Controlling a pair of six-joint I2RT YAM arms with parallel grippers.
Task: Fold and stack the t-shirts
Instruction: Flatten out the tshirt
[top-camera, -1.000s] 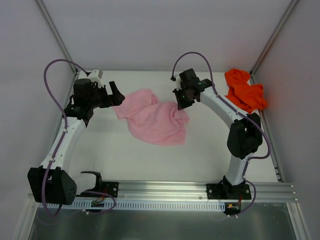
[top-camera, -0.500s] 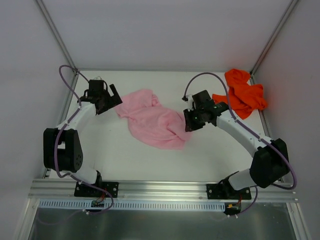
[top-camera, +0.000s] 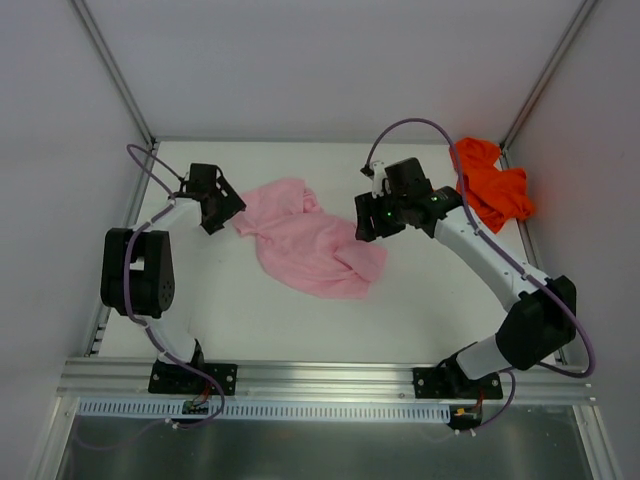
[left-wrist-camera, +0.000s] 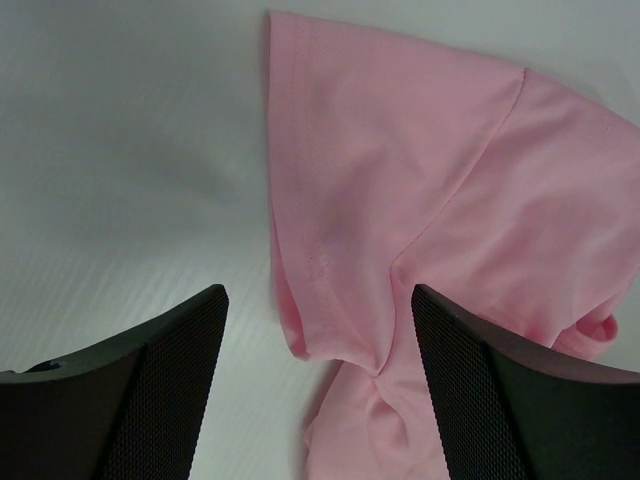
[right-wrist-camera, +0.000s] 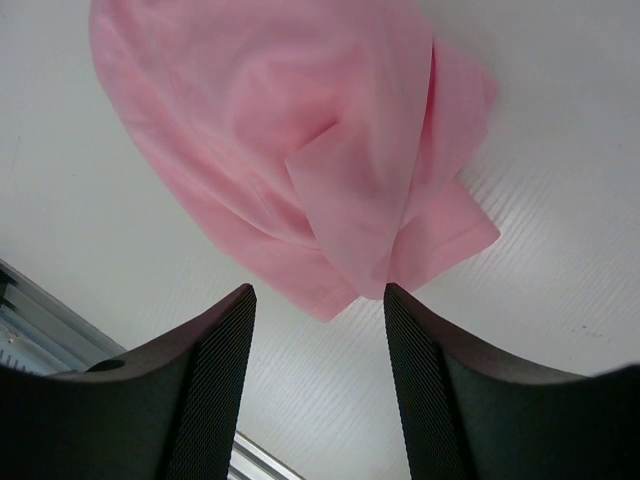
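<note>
The pink t-shirt (top-camera: 305, 238) lies crumpled in the middle of the white table (top-camera: 300, 320). The orange t-shirt (top-camera: 492, 185) is bunched in the far right corner. My left gripper (top-camera: 226, 206) is at the pink shirt's left edge. In the left wrist view its jaws (left-wrist-camera: 320, 375) stand open, with a gathered fold of the pink t-shirt (left-wrist-camera: 400, 180) between them, unpinched. My right gripper (top-camera: 366, 226) hovers at the shirt's right edge. It is open (right-wrist-camera: 318, 375) over bare table, and a corner of the pink t-shirt (right-wrist-camera: 290, 130) lies just beyond its fingertips.
White walls and metal corner posts (top-camera: 115, 75) enclose the table. An aluminium rail (top-camera: 330, 380) carrying both arm bases runs along the near edge. The right arm's forearm (top-camera: 480, 245) passes close to the orange t-shirt.
My right gripper was shut on the pink shirt's right edge; it carried it nearer, opened and let it drop. The left arm swung in and its gripper reached the shirt's left edge, jaws narrowing slightly.
</note>
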